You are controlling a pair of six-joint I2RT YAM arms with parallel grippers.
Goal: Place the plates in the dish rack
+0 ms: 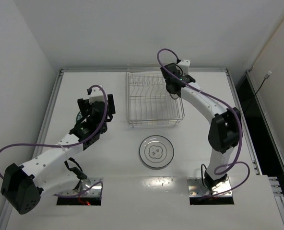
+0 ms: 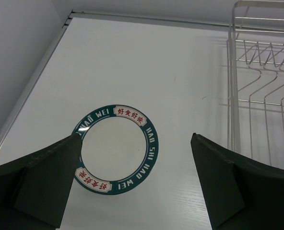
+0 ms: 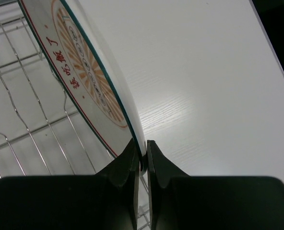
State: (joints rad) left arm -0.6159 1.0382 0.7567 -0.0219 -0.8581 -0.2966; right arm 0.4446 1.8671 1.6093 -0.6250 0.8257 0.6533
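Note:
My right gripper (image 3: pixel 141 149) is shut on the lower rim of the white plate with the orange-brown pattern (image 3: pixel 87 67). It holds the plate on edge, tilted, over the right side of the silver wire dish rack (image 1: pixel 154 98); in the top view the gripper (image 1: pixel 173 89) hides the plate. My left gripper (image 2: pixel 136 139) is open and empty above the green-rimmed plate (image 2: pixel 149 143), which lies flat on the table. In the top view the left gripper (image 1: pixel 98 107) covers most of that plate (image 1: pixel 78 116). The pale grey plate with a dark ring (image 1: pixel 156 152) lies flat in front of the rack.
The rack's prongs (image 2: pixel 264 81) stand to the right of the left gripper, and its wires (image 3: pixel 31 124) show left of the held plate. A raised rail (image 1: pixel 51 115) edges the table's left side, with walls behind and beside.

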